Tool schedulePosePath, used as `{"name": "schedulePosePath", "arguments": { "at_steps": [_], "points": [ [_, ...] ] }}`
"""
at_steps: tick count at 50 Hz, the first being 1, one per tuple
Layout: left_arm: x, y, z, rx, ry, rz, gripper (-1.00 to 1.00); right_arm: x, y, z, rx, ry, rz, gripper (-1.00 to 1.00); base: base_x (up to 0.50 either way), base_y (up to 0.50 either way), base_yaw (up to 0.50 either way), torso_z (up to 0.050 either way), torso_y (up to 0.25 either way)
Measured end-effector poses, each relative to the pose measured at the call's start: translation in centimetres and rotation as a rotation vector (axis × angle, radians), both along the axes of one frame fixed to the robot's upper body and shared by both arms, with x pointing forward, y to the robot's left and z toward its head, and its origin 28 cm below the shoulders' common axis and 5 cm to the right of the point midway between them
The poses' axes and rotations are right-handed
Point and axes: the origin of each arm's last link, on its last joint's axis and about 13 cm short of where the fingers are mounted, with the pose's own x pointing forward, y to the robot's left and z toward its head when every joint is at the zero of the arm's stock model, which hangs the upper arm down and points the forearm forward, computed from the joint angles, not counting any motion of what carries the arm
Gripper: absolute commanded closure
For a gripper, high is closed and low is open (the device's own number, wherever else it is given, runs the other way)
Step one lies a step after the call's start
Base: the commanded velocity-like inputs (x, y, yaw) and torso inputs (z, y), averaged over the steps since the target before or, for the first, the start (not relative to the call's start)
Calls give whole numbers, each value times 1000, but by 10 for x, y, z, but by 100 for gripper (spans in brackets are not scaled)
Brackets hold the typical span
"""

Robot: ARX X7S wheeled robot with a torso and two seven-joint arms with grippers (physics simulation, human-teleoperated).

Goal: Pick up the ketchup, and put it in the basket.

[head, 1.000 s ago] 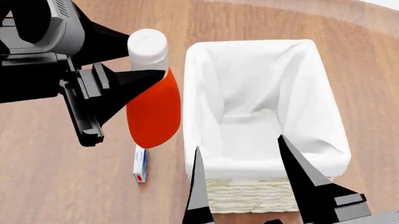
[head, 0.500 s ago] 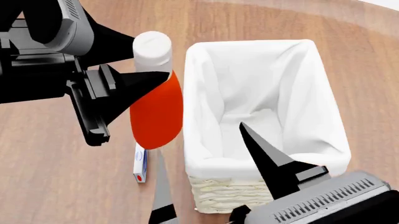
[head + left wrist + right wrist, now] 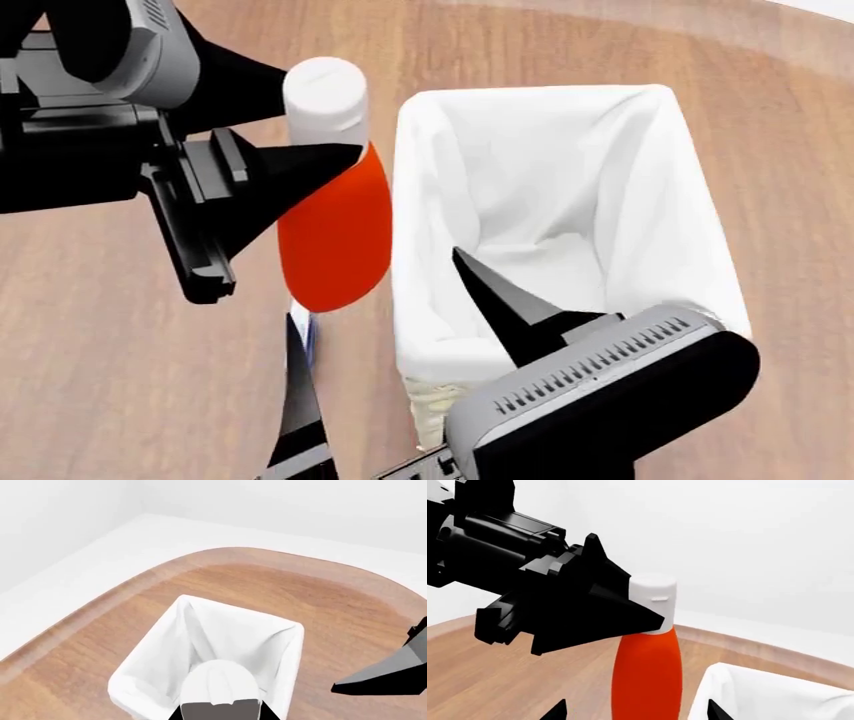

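Since a moment ago, the right gripper (image 3: 387, 340) has swung further left in the head view, its body now covering the near end of the basket (image 3: 561, 130), its fingers spread apart and empty. Left gripper (image 3: 314, 125) stays clamped on the neck of the ketchup (image 3: 336, 240), just below its white cap. It hangs upright above the wooden table (image 3: 107, 380), just left of the basket.

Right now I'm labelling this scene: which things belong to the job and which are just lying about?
Job:
- ketchup, held in the left gripper
- basket

Lying about:
- small white box on the table
- right gripper, open, holding nothing
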Motion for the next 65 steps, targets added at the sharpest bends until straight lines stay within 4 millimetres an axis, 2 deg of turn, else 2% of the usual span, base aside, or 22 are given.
{"name": "schedulePosePath", "arguments": {
  "at_steps": [65],
  "points": [
    [-8,1,6,-25,-9,-17,100,41,13,-6,13,38,20,-100,0,0,0,0,0]
  ]
}}
